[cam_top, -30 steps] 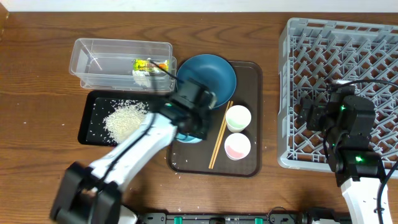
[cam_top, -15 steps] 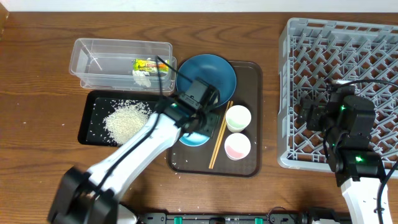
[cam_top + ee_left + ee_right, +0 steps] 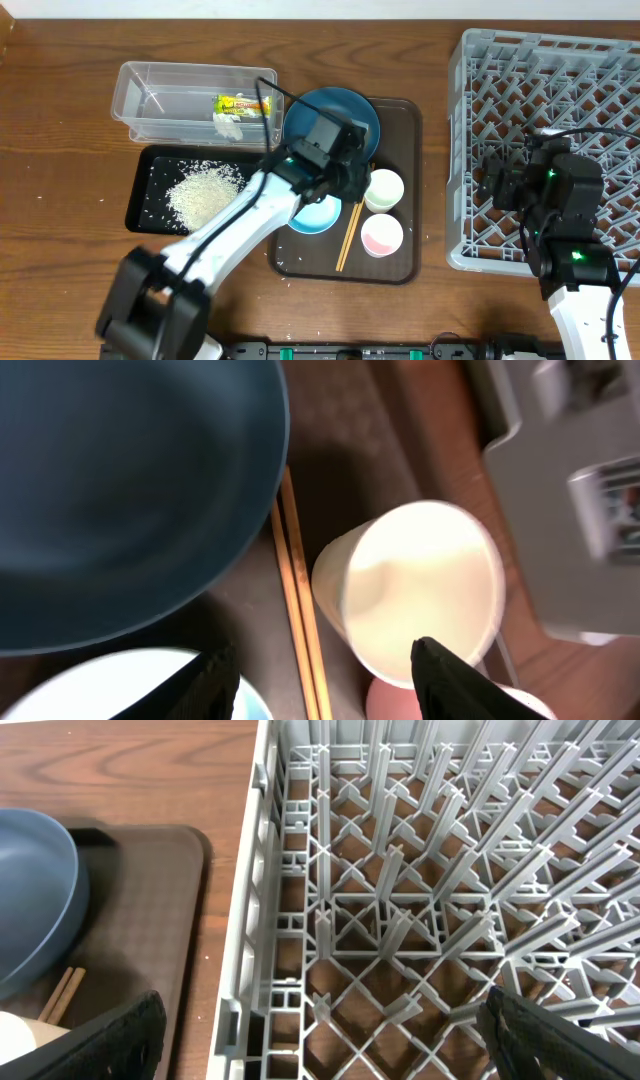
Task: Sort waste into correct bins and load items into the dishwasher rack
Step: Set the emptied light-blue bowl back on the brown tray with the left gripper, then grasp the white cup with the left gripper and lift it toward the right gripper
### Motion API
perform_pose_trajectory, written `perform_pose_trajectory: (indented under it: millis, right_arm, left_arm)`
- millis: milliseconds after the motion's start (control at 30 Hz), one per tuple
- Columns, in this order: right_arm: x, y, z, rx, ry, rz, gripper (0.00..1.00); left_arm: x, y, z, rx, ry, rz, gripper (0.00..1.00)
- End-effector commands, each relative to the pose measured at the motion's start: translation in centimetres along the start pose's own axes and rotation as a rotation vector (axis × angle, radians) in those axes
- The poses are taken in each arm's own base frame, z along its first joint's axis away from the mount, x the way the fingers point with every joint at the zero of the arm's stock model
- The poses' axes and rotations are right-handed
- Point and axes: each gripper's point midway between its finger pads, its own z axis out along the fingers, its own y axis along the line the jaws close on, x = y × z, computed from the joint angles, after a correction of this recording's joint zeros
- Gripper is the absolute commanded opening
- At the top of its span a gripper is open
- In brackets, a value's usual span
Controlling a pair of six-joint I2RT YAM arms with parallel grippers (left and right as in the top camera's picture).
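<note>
My left gripper (image 3: 350, 182) hangs open over the brown serving tray (image 3: 400, 120), empty, between the big dark-blue bowl (image 3: 340, 108) and a white cup (image 3: 383, 189). In the left wrist view its fingers (image 3: 215, 682) straddle the wooden chopsticks (image 3: 300, 590), with the white cup (image 3: 420, 585) on the right and the small light-blue bowl (image 3: 110, 690) at the lower left. The pink-inside cup (image 3: 382, 235) stands in front. My right gripper (image 3: 330, 1040) is open and empty above the left wall of the grey dishwasher rack (image 3: 400, 890). The clear tub (image 3: 160, 95) holds the wrapper (image 3: 243, 103) and tissue (image 3: 228, 120). Rice (image 3: 205, 190) lies in the black tray (image 3: 145, 205).
The light-blue bowl (image 3: 315, 213) sits on the brown tray's left side beside the chopsticks (image 3: 350, 225). A few rice grains lie on the tray's front left corner. The rack (image 3: 560, 100) fills the table's right side. A white wall runs along the back edge.
My left gripper has opened, let go of the light-blue bowl and moved back and right towards the white cup. The right arm has not moved.
</note>
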Motion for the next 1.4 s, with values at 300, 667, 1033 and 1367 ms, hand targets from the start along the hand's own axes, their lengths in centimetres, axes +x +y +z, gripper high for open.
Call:
perform_pose_trajectory:
  millis: [300, 667, 1033, 1367]
  right_arm:
    - [-0.7, 0.6, -0.3, -0.017, -0.012, 0.005, 0.99]
    - [-0.9, -1.3, -0.2, 0.089, -0.022, 0.056, 0.99]
    - [-1.4, 13.8, -2.0, -0.904, -0.084, -0.186, 0.99]
    - [-0.6, 19.7, -3.5, -1.276, -0.144, -0.299, 0.99]
  left_arm:
    - [0.1, -0.5, 2.9, 0.078, 0.030, -0.047, 0.07]
    - [-5.5, 0.6, -4.3, 0.363, -0.114, -0.328, 0.06]
    - [-8.3, 4.6, -8.4, 0.586, -0.086, -0.838, 0.06]
    - [-10.3, 0.6, -10.3, 0.770, -0.068, -0.791, 0.06]
